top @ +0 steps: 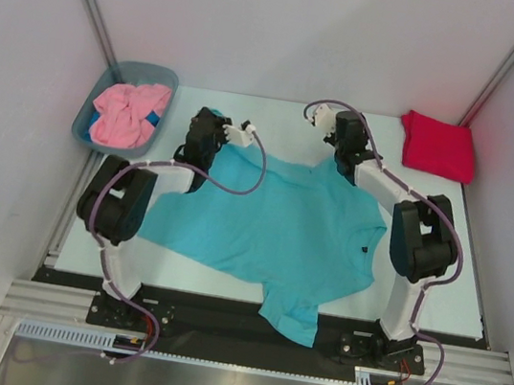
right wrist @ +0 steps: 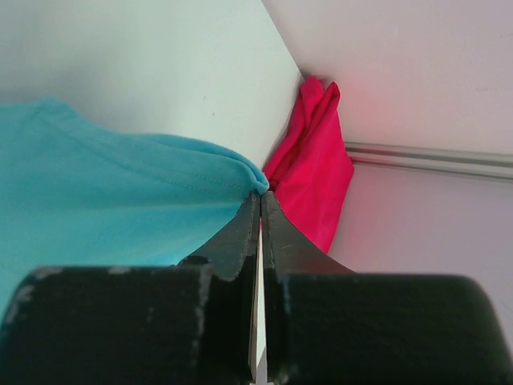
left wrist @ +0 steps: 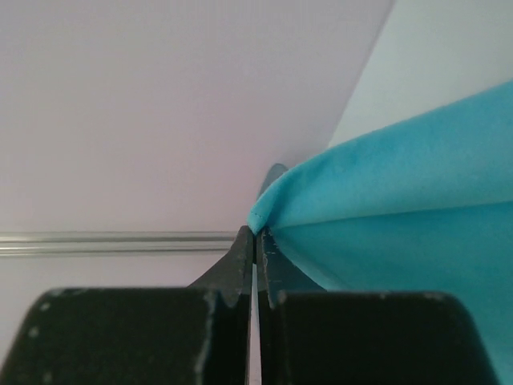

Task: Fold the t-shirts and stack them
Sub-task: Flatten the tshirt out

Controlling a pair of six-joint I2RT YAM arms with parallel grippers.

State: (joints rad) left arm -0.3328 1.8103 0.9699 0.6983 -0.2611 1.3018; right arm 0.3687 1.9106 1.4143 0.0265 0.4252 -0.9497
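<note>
1. The turquoise t-shirt is lying spread over the middle of the worktop, between the two arms. One sleeve is hanging over the near edge.
2. The left hand is gripping the far left edge of this shirt, with its jaws clenched tight on a fold of cloth.
3. The right hand is grasping the far right edge at the stitched hem, with its jaws pressed together on it.
4. The crimson t-shirt is sitting folded in the far right corner. It is lying just beyond the right hand and apart from the turquoise cloth.
5. The pink t-shirt is lying crumpled in the grey-blue tub at the far left, near the left hand.
6. Pale walls are enclosing the worktop on three sides.
</note>
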